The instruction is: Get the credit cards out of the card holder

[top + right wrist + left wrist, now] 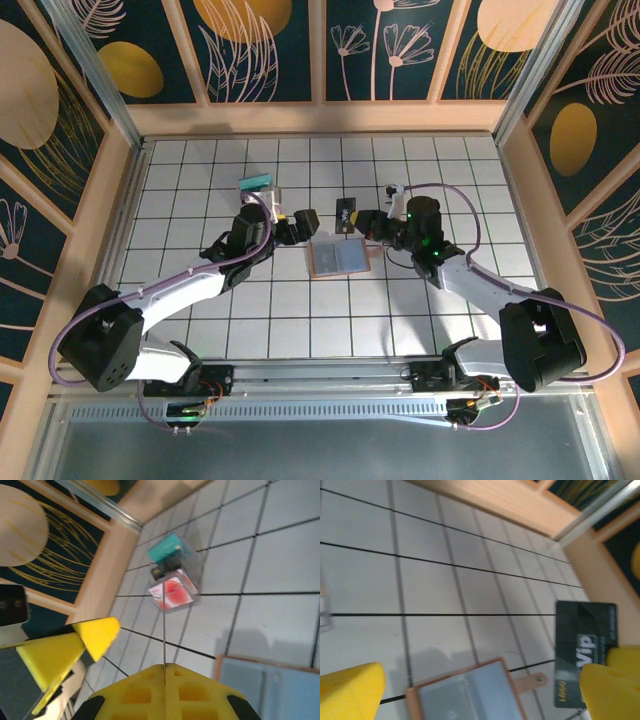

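Observation:
The card holder [338,257] lies open on the tiled table, pinkish-brown rim, grey-blue inside; it also appears in the left wrist view [470,695] and the right wrist view [272,685]. My right gripper [363,222] is shut on a black credit card [347,212] and holds it above the table, just beyond the holder. That card [584,647] reads "VIP". In the right wrist view the shut gripper [164,666] pinches the card edge-on [164,630]. My left gripper [303,222] stands open with nothing in it, left of the holder [482,682]. A teal card [255,183] and a red-and-white card [172,591] lie at the back left.
Wooden walls [320,118] ring the tiled table on three sides. The two loose cards lie just behind my left wrist. The left gripper's yellow fingers [97,630] are close to the held card's left side. Bare tiles [330,330] stretch in front of the holder.

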You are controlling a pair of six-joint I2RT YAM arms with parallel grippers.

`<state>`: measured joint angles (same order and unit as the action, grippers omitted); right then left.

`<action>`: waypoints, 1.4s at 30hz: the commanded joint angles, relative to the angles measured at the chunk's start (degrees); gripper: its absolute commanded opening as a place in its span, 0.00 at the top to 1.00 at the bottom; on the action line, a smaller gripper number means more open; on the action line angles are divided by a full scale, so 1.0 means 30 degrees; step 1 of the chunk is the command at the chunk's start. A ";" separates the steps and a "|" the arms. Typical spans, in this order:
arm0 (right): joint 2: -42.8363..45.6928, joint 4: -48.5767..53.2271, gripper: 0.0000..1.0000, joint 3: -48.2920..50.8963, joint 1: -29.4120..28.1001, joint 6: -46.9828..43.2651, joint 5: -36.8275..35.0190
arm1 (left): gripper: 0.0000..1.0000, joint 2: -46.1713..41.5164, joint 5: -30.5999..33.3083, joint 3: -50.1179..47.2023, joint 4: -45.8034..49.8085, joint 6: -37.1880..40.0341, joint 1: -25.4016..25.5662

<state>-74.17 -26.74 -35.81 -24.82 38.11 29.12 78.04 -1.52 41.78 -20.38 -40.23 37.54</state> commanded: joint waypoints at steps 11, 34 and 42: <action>-0.1180 -0.7931 1.00 0.0570 -0.0131 0.3086 0.3903 | 0.32 0.0688 -0.5932 -0.0062 -0.5825 -0.1005 -0.0318; -0.2804 -1.0030 0.99 -0.0382 -0.0830 0.4331 0.5350 | 1.00 0.1279 -0.7806 -0.0099 -0.8164 -0.1895 -0.0765; -0.1580 -0.6760 0.65 -0.0612 -0.0784 0.2487 0.4400 | 1.00 0.0504 -0.7358 0.1000 -0.5029 0.0954 -0.0775</action>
<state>-81.87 -50.37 -35.33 -26.65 49.25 42.33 81.56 -23.20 42.09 -40.14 -43.24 34.94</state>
